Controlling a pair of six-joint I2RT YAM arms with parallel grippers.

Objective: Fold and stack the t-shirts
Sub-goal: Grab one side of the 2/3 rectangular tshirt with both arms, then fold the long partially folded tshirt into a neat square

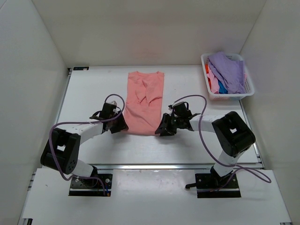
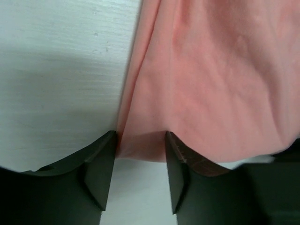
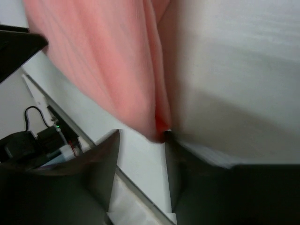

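Observation:
A salmon-pink t-shirt (image 1: 145, 101) lies on the table folded into a long strip, running from the back to the near middle. My left gripper (image 1: 123, 125) is at its near left corner and my right gripper (image 1: 161, 130) is at its near right corner. In the left wrist view the left gripper (image 2: 139, 134) is open, with the shirt's (image 2: 211, 79) near edge lying between the fingertips. In the right wrist view the right gripper (image 3: 142, 133) is open, and the shirt's (image 3: 108, 61) corner touches the tip of one finger (image 3: 172, 154). Neither gripper is closed on cloth.
A white plastic basket (image 1: 250, 86) stands at the back right and holds lavender-purple (image 1: 227, 70), pink, blue and orange-red t-shirts. The white table (image 1: 89, 93) is enclosed by white walls on three sides. Purple cables loop over both arms.

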